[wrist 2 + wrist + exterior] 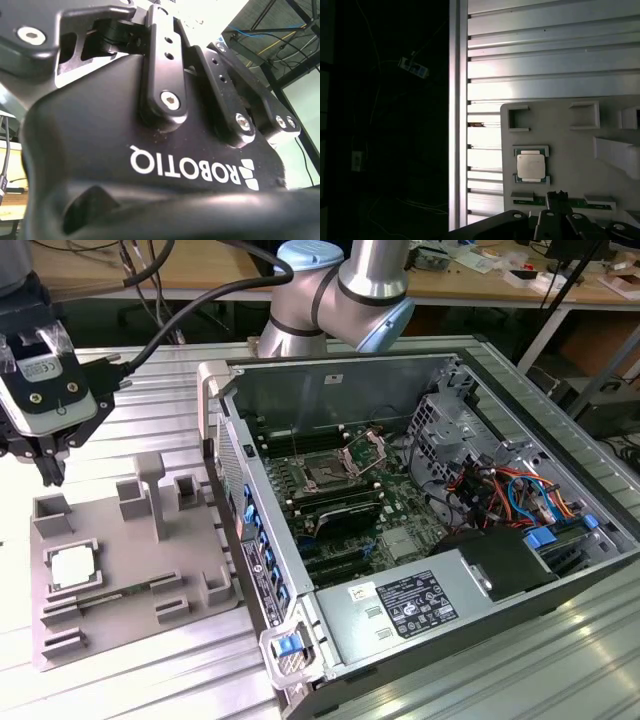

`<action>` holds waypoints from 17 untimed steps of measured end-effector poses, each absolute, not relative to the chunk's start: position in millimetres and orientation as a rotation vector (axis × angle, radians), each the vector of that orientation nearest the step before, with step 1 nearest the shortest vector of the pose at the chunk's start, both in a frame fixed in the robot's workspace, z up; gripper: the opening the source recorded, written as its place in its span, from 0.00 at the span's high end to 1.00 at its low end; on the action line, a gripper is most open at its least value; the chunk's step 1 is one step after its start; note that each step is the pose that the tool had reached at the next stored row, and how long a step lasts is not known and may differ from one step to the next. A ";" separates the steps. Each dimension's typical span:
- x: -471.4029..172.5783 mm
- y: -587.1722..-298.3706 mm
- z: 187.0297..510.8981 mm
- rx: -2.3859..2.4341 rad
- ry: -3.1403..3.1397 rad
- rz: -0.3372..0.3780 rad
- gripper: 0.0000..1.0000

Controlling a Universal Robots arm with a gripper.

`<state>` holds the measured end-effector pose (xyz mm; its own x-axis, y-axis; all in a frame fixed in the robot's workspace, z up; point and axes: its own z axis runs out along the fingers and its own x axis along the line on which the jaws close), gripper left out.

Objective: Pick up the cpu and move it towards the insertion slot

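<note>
Quick status from me: my arm [340,285] comes over from behind the open computer case [232,455] and reaches out to the exterior view's left. The wrist is up high and my gripper [48,472] points straight down over the far end of the grey fixture [130,555]. It hangs in the air, touching nothing. My fingers look pinched together with nothing between them.

The cpu [72,566] lies flat in its little square nest on the fixture, silvery top up. It's near my gripper but apart from it, on the camera's side of it.

The exterior view gives you the insertion slot [326,476], a dark square socket on the green motherboard [400,510] inside the case. Its shiny metal frame [365,450] stands open. The slot is well apart from the cpu, off to the exterior view's right, with the case wall between them.

The first wrist view looks down past my gripper [557,196]. There the cpu [531,166] sits in its nest just beyond my fingertips, with the pale fixture [570,150] around it. You also get the ribbed aluminium table [545,60] and the dark drop past its edge.

The second wrist view is a close-up of my own black body and linkage bars [163,65], with a bit of bright room behind.
</note>
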<state>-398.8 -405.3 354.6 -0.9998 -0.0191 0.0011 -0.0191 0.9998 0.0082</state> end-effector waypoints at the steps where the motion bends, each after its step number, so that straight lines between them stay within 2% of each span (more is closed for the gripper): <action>1: -398.8 -405.3 354.5 0.030 -3.140 -0.013 0.89; 17: -398.8 -405.3 351.2 0.030 -3.140 -0.013 0.89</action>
